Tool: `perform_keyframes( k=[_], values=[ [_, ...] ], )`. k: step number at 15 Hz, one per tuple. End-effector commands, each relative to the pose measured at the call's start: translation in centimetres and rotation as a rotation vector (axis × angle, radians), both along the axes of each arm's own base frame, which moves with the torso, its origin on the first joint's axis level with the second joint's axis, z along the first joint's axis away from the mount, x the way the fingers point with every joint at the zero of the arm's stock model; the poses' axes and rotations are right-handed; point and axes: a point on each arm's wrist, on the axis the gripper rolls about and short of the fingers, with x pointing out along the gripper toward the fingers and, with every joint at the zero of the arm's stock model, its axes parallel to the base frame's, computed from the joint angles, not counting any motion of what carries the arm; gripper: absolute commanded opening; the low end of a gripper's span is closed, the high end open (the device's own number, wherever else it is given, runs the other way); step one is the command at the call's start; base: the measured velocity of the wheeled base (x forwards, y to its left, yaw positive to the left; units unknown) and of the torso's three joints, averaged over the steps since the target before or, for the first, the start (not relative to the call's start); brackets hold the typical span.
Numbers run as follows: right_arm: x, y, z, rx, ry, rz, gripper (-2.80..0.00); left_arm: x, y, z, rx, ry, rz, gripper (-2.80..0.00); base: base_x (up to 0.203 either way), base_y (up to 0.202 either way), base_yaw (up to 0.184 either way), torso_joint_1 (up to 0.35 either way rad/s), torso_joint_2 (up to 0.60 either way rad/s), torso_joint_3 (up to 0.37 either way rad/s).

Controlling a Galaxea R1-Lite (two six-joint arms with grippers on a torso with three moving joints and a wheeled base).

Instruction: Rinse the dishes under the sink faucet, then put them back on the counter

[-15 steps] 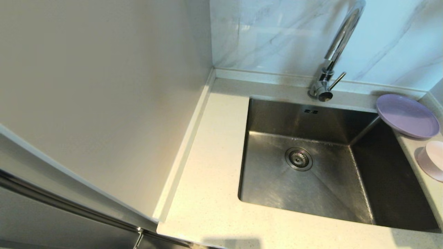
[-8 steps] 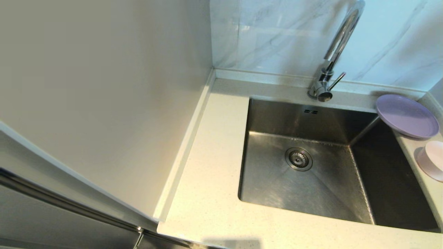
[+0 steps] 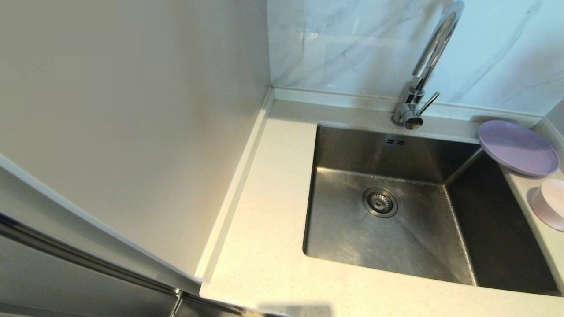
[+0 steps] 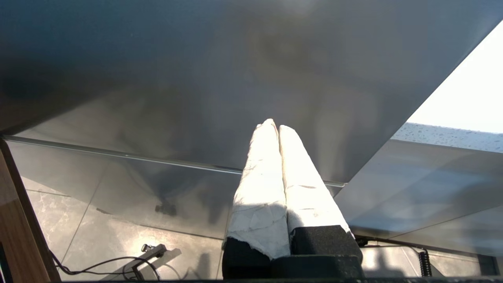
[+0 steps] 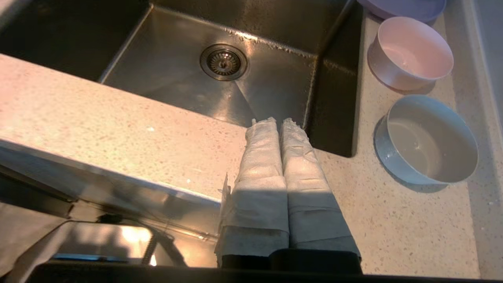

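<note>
From my remote station: the lavender plate (image 3: pixel 518 147) lies on the counter (image 3: pixel 269 229) at the far right corner of the sink (image 3: pixel 383 220), right of the faucet (image 3: pixel 418 88); nearer sit a pink bowl (image 5: pixel 410 53) and a grey bowl (image 5: pixel 426 139). My right gripper (image 5: pixel 277 122), fingers pressed together and empty, hangs over the near counter edge. My left gripper (image 4: pixel 274 126), likewise closed, sits parked in front of the tall panel left of the counter.

Pale marbled wall tiles (image 3: pixel 352 44), plain cream side panel (image 3: pixel 132 110), glossy grey marbled floor tiles (image 4: pixel 98 236), bright daylight.

Lavender plate (image 3: pixel 517 147), pink bowl (image 3: pixel 553 196), counter (image 3: pixel 264 246)
</note>
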Motion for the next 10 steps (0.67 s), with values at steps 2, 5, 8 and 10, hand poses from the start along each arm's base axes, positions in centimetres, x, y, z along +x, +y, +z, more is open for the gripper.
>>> perform_keyframes(
  k=[2, 5, 8, 10],
  values=[
    [0.6, 0.0, -2.5, 0.037, 0.016, 0.008, -2.80, 0.0, 0.0, 0.0, 0.000, 0.000, 0.001, -2.80, 0.000, 0.000, 0.000, 0.000, 0.00, 0.000],
    [1.6, 0.1, -3.7, 0.041, -0.017, 0.050, -2.80, 0.0, 0.0, 0.0, 0.000, 0.000, 0.001, -2.80, 0.000, 0.000, 0.000, 0.000, 0.00, 0.000],
    [2.6, 0.1, -4.7, 0.036, -0.118, 0.069, -2.80, 0.0, 0.0, 0.0, 0.000, 0.000, 0.000, -2.80, 0.000, 0.000, 0.000, 0.000, 0.00, 0.000],
    [2.7, 0.1, -5.5, 0.057, -0.042, 0.067, -2.80, 0.0, 0.0, 0.0, 0.000, 0.000, 0.000, -2.80, 0.000, 0.000, 0.000, 0.000, 0.00, 0.000]
  ],
)
